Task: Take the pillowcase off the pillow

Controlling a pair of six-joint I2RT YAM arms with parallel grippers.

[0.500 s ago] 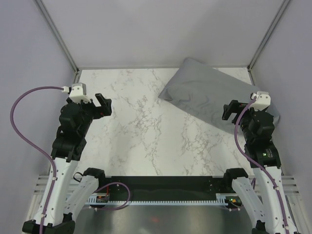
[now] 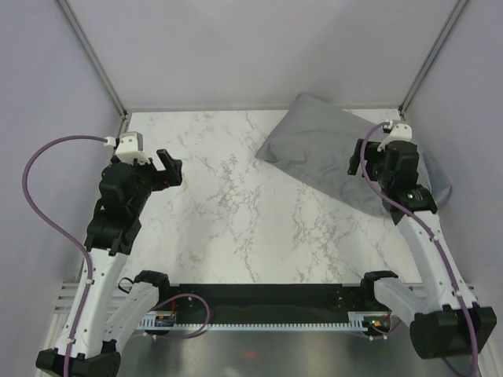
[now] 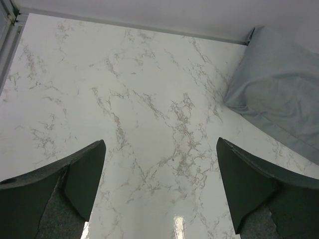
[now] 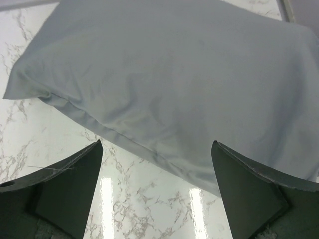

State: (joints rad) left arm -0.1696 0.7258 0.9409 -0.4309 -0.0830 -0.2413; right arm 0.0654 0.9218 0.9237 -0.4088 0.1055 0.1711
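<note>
Pillowcase: grey fabric (image 2: 338,149), plump and filled out, lying slantwise in the far right corner of the tabletop (image 2: 228,204). Its far corner is against the back wall and its right end passes under the right arm (image 2: 416,228).
Pillow: inside the grey case; none of its own surface shows in any view.
Case edge: the right wrist view shows a flat seamed border along the near-left side, ending in a corner that points left.
Left jaws: spread wide with nothing between them, over bare marble on the left half of the tabletop, well apart from the pillowcase. In the left wrist view the case sits at the upper right.
Right jaws: spread wide and empty, above the near-left edge of the pillowcase and not touching the fabric. Between them are the seamed border and a strip of marble.
Tabletop: white marble pattern with grey veins, glossy.
Cable: a purple cable (image 2: 31,196) loops out to the left from the left arm (image 2: 118,204).
</note>
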